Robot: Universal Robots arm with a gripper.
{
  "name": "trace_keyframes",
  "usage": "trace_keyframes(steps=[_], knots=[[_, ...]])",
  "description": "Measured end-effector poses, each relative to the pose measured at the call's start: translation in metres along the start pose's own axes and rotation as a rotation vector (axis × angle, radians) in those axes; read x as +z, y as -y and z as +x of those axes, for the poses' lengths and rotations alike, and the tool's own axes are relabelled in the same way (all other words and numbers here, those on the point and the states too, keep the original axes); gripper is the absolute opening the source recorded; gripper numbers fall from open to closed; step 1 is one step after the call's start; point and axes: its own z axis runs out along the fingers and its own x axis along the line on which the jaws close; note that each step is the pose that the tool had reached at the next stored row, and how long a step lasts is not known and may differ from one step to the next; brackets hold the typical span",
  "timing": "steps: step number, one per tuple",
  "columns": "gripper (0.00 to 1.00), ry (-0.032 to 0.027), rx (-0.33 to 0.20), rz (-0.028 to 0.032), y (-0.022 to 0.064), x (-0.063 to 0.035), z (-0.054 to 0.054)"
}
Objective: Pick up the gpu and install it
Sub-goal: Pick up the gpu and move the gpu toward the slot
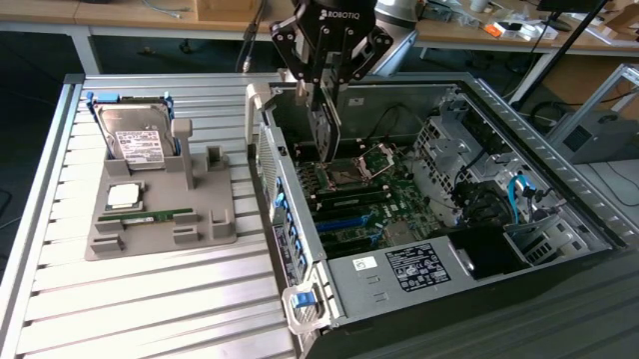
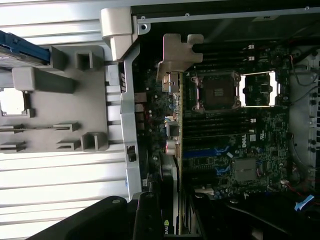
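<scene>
The gpu [image 1: 325, 131] is a thin dark card that hangs upright, edge-on, above the motherboard [image 1: 370, 198] inside the open computer case [image 1: 559, 187]. My gripper [image 1: 322, 84] is shut on the card's upper end, over the case's rear-left part. In the wrist view the gpu [image 2: 179, 145] runs as a thin line across the board's slots. Its silver bracket [image 2: 177, 55] sits close to the case's rear wall. The gripper [image 2: 174, 220] clamps the upper end of the card.
On the slatted table at the exterior view's left, a grey fixture tray [image 1: 164, 224] carries a hard drive [image 1: 135, 138], a processor chip [image 1: 124, 196] and a green memory stick [image 1: 148, 215]. The case walls, drive cage [image 1: 454, 142] and cables surround the motherboard.
</scene>
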Motion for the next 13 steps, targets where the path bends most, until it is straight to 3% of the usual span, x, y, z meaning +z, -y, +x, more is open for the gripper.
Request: trace_keyframes(steps=[13], knots=[[0.27,0.0000,0.000,0.0001,-0.0009,0.0026,-0.011]])
